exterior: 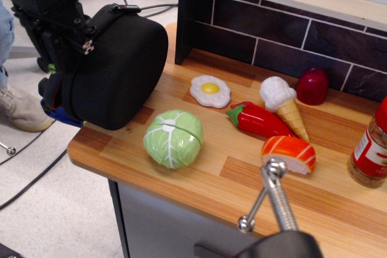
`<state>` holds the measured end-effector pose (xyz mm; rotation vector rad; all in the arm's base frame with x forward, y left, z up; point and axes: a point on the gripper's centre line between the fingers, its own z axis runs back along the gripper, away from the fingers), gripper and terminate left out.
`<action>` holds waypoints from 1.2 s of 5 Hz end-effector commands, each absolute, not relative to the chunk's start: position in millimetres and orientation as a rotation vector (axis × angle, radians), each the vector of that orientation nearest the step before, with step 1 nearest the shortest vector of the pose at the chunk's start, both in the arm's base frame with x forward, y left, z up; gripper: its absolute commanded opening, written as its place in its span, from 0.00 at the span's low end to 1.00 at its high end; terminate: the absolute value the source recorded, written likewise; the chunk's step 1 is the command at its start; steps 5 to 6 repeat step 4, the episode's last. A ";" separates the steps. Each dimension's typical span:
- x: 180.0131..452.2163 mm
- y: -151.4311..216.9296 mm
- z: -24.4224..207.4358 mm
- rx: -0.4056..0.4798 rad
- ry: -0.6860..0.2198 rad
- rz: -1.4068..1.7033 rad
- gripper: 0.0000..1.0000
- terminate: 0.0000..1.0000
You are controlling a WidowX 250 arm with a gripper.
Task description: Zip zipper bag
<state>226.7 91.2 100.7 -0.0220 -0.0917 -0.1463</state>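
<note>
The zipper bag point(118, 64) is a large rounded black fabric case at the left end of the wooden counter, overhanging its edge. Red lining point(51, 93) and a blue part point(57, 115) show at its lower left. My black gripper point(60, 57) presses against the bag's left rim, at the zipper line. A sliver of the lime-green pull tab point(53, 67) shows just below the fingers, which seem shut on it. The fingertips are dark against the dark bag and mostly hidden.
Toy foods lie on the counter point(199, 176): a green cabbage point(173, 138), a fried egg point(210, 90), a red pepper point(257, 119), an ice cream cone point(283, 106), salmon sushi point(289, 153) and a red apple point(312, 86). A spice jar point(370, 149) stands at the right. A metal clamp point(272, 194) is in front.
</note>
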 end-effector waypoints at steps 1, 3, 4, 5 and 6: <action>216.1 97.2 81.9 0.075 -0.042 -0.136 0.00 0.00; 191.0 109.3 40.7 -0.006 0.103 -0.059 0.00 0.00; 184.2 106.6 32.8 -0.037 0.113 -0.065 0.00 1.00; 184.2 106.6 32.8 -0.037 0.113 -0.065 0.00 1.00; 184.2 106.6 32.8 -0.037 0.113 -0.065 0.00 1.00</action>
